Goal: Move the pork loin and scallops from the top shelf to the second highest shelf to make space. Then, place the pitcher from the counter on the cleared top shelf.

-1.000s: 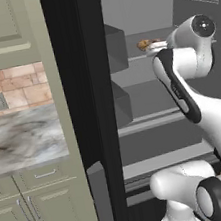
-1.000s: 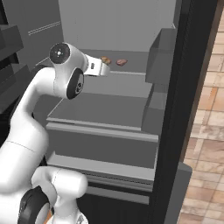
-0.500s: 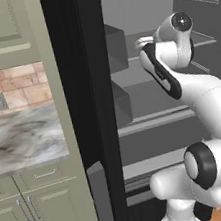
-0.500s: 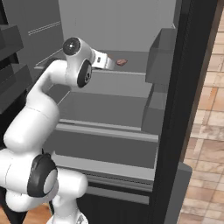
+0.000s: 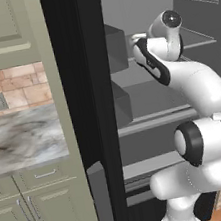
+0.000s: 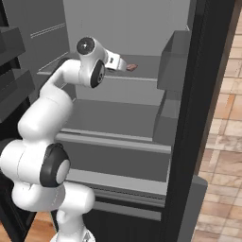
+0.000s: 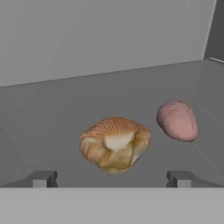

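In the hand view the scallops [image 7: 114, 143], a ribbed tan shell, lie just ahead of my open gripper [image 7: 111, 179], between the lines of its two fingertips [image 7: 41, 178]. The pink pork loin [image 7: 177, 120] lies to their right, a little farther back. Both rest on the top shelf [image 6: 146, 75]. From the right base view, my hand reaches over this shelf and stops just short of the pork loin [image 6: 132, 67]. Below it is the second highest shelf [image 6: 113, 138] with its thick front lip. The counter [image 5: 21, 142] is to the left of the fridge. The pitcher is out of view.
The open fridge door [image 5: 99, 109] stands between counter and fridge interior. Grey door bins [image 6: 172, 61] hang at the right of the shelves. Sage-green cabinets [image 5: 28, 216] sit under the counter. The fridge's back wall [image 7: 100, 35] rises close behind the food.
The arm has swung in over the top shelf and the hand has advanced toward the food, now covering the scallops in the right base view. The jaws stayed open.
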